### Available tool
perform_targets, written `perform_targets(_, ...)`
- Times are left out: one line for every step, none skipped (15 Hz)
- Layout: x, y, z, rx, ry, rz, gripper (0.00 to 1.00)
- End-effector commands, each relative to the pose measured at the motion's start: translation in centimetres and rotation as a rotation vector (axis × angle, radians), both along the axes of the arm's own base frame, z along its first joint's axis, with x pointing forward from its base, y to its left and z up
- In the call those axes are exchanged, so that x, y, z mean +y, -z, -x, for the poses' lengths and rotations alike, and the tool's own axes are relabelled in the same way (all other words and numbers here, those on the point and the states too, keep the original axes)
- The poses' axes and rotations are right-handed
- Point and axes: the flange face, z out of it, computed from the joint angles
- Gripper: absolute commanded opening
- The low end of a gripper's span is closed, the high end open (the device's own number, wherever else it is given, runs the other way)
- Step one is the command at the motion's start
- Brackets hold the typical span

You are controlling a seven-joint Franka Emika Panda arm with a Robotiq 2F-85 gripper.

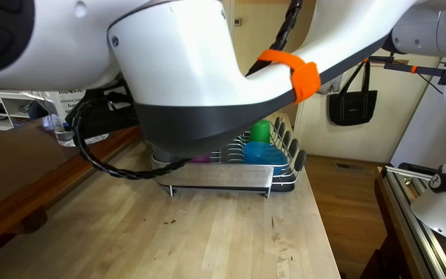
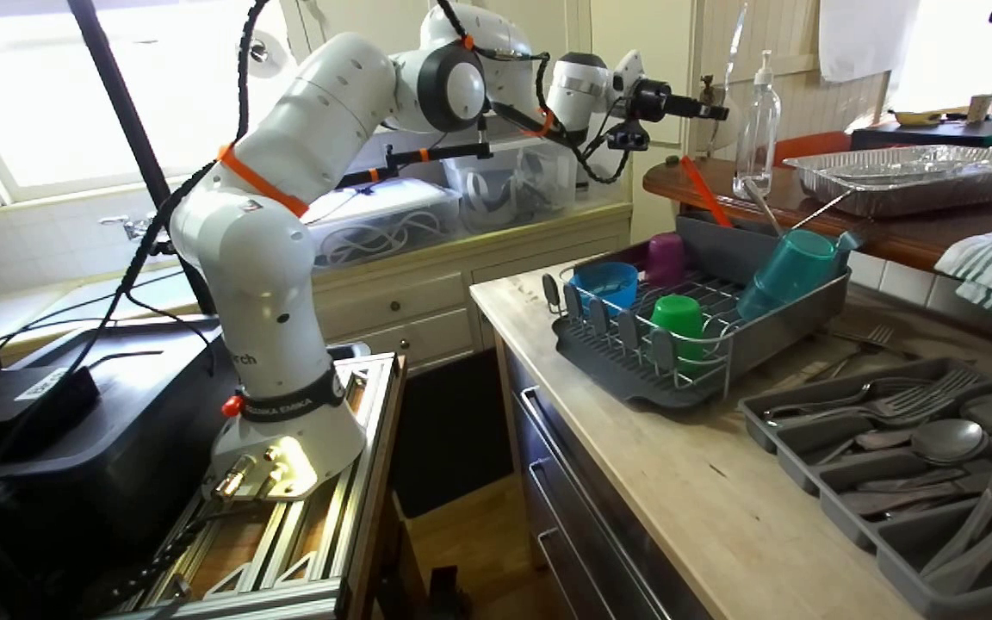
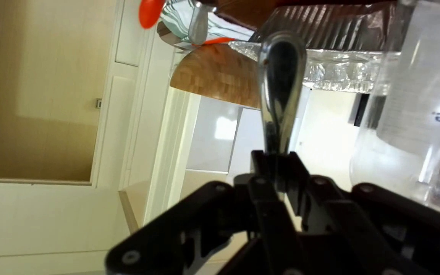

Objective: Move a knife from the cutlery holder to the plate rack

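Countertop (image 2: pixel 685 482) | cups (image 2: pixel 678 319) occupying plate rack (image 2: pixel 776 346) | bottle (image 2: pixel 757 142) near held knife (image 3: pixel 281 76)

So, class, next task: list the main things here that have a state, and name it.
Knife: held in mid-air
Gripper: shut on that knife
Cutlery holder: utensils leaning in it
Plate rack: partly filled
Green cup: upside down
Teal cup: tilted
Pump bottle: upright
White drawers: shut
Cutlery tray: holding forks and spoons
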Motion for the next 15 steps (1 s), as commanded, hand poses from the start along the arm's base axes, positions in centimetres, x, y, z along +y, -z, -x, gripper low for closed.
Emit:
perform_targets(0.8, 1.0, -0.8, -0.033, -0.05, -0.012, 0.04)
perform_targets(1.1, 1.5, -0.7, -0.024, -0.06, -0.015, 0.04)
perform_targets(1.3, 2.0, -0.6, -0.02, -0.071, -0.018, 0.04)
perform_targets(1.5, 2.6, -0.6, -0.021, -0.079, -0.028, 0.04)
perform_targets(1.5, 3.2, -0.5, -0.013, -0.08, -0.033, 0.04)
perform_targets(1.3, 4.3, -0.5, -0.004, -0.073, -0.041, 0.04)
perform_targets(0.6, 6.0, -0.4, 0.005, -0.062, -0.049, 0.04)
perform_targets(0.2, 7.6, -0.3, 0.018, -0.055, -0.059, 0.04)
perform_targets(-0.5, 9.4, -0.2, 0.026, -0.047, -0.065, 0.04)
perform_targets(-1.1, 11.1, 0.0, 0.035, -0.038, -0.07, 0.04)
perform_targets(-1.7, 13.2, 0.1, 0.042, -0.034, -0.077, 0.04)
perform_targets(-2.5, 14.7, 0.3, 0.045, -0.033, -0.08, 0.04)
perform_targets(-3.3, 16.5, 0.2, 0.047, -0.031, -0.081, 0.04)
perform_targets(-4.0, 17.3, 0.1, 0.023, -0.042, -0.072, 0.04)
perform_targets(-4.4, 17.5, 0.2, 0.019, -0.049, -0.086, 0.04)
